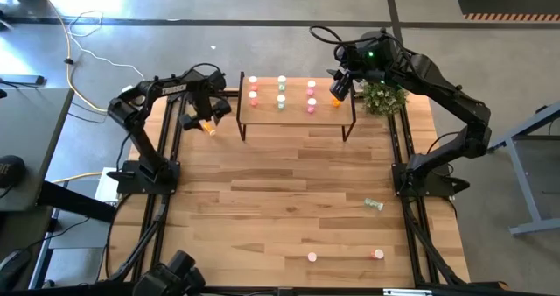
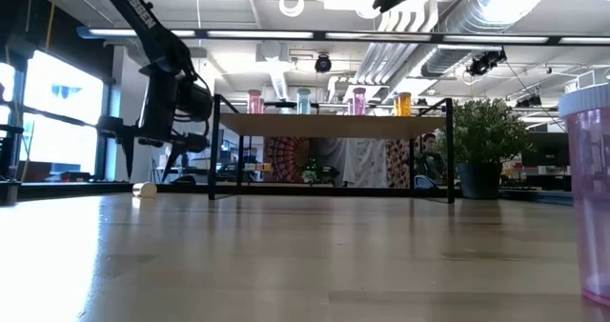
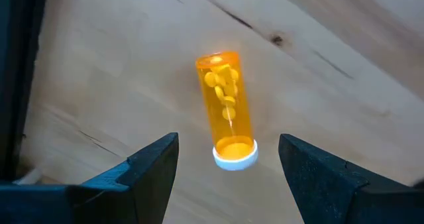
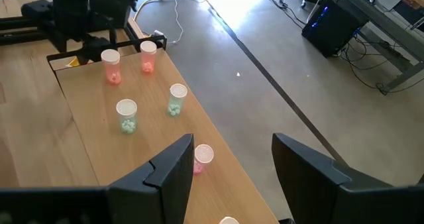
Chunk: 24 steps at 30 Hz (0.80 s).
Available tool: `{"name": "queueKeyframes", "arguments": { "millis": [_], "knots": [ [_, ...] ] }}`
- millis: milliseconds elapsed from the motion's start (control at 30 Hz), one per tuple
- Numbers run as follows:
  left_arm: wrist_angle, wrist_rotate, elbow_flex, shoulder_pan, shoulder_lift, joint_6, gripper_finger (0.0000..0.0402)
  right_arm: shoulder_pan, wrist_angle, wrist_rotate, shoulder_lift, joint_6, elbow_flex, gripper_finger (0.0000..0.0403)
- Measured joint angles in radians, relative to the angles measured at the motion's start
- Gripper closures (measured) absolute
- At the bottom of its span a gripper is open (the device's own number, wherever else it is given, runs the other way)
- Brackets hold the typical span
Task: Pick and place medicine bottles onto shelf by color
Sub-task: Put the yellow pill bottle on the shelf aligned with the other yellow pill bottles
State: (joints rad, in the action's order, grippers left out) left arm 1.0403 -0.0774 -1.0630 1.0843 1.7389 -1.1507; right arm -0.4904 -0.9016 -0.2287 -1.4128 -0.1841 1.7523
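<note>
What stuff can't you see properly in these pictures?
- Right tool: in the low view most of it is cut off by the top edge.
- Orange bottle: its label side faces the table.
- Pink bottle: cut off by the low view's edge, blurred.
- Green bottle: too small to read in the high view.

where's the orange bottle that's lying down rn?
In the high view, the orange bottle lies on its side on the table, just left of the shelf, under the open left claw.
</note>
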Motion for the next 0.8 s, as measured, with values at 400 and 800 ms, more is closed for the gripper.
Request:
{"name": "queueKeyframes", "arguments": {
  "millis": [400,800],
  "knots": [
    [-0.073,-0.002,0.000,-0.001,0.065,-0.010,0.0151,0.000,0.000,0.000,0.000,0.000,0.000,0.0208],
    [-0.078,0.006,-0.003,0.002,0.098,0.010,0.0155,0.000,0.000,0.000,0.000,0.000,0.000,0.0208]
  ]
}}
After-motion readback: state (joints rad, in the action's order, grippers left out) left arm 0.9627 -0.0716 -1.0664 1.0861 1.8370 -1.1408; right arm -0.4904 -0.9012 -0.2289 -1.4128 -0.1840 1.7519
